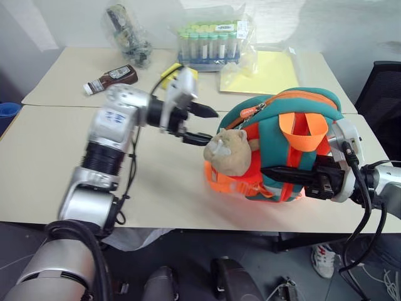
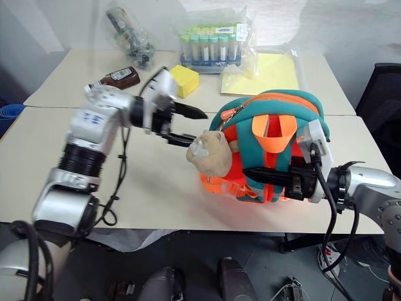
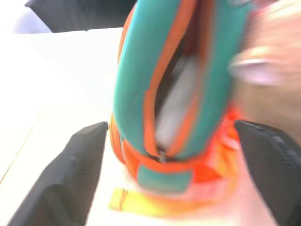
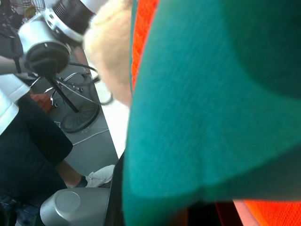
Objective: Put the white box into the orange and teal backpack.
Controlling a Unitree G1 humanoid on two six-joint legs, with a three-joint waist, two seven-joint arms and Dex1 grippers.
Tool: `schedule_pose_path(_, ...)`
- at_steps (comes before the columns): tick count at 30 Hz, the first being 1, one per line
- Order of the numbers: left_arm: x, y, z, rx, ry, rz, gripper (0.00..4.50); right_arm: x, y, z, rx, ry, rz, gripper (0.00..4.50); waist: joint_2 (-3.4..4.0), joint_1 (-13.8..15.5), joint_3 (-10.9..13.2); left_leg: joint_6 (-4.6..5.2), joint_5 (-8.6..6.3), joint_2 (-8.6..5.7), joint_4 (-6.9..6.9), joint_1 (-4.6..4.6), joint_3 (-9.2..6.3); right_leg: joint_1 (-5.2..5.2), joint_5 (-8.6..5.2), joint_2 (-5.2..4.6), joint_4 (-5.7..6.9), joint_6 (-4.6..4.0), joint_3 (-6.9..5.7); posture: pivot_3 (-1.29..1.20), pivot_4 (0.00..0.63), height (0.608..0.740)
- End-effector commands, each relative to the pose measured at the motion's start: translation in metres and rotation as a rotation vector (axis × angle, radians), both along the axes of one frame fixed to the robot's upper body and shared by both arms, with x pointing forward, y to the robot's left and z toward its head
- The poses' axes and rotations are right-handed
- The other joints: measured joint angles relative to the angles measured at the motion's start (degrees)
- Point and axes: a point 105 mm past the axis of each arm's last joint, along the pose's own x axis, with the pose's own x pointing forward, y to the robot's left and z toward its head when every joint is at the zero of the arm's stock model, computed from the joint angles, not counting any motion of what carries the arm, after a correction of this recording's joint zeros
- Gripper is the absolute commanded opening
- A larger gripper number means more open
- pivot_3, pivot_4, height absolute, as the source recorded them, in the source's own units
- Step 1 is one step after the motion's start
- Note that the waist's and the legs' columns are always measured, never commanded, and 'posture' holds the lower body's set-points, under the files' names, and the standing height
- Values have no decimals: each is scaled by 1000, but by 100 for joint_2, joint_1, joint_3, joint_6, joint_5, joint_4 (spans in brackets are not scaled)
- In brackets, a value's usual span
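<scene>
The backpack (image 1: 282,138) stood upright on the table (image 1: 56,169), zipper slit running top to bottom, white box (image 3: 176,101) standing on end inside. Left claw (image 1: 199,124) gaped empty beside it; right claw (image 1: 279,174) was clamped on the backpack's front.

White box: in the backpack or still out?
In. The white box shows through the orange and teal backpack's open zipper; left gripper open, empty.

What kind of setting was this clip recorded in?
Probably a lab or office workroom: pale tables pushed together, a bagged rack of capped tubes, and a black office chair beside them.
</scene>
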Motion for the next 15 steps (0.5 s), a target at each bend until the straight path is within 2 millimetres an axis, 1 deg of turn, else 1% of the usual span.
schedule_pose_path(1,-31,7,30,-46,-9,-157,4493,-3,3,10,16,-60,7,0,0,13,0,1,0,-1,2,-3,0,0,0,-1,-1,0,-1,0,150,740)
schedule_pose_path(4,-47,4,40,-90,16,-208,4493,-2,3,10,19,-59,4,0,0,22,0,3,-2,-5,3,-3,-1,2,0,-5,-4,2,-1,0,150,740)
schedule_pose_path(6,-58,-6,39,-89,19,-243,4493,-2,4,10,22,-57,5,0,0,22,0,4,-2,-6,4,-3,-3,4,0,-6,-4,2,-1,0,150,740)
schedule_pose_path(8,-60,-18,26,-35,-23,-228,4493,-2,5,9,25,-55,8,0,0,19,0,3,-2,-6,4,0,-3,7,0,-5,-2,3,1,0,150,740)
schedule_pose_path(10,-53,-29,11,21,-75,-178,4493,-3,6,10,30,-54,11,0,0,20,0,2,0,-5,4,6,-3,11,0,-4,0,3,2,0,150,740)
schedule_pose_path(13,-56,-37,-7,75,-68,-190,4493,-4,7,10,39,-53,12,0,0,-2,0,2,4,-6,4,9,-3,12,1,-1,5,4,8,0,150,740)
schedule_pose_path(15,-52,-43,-16,102,-91,-178,4493,-4,8,10,44,-52,13,0,0,-10,0,2,4,-4,2,10,-1,10,1,2,6,3,10,0,150,740)
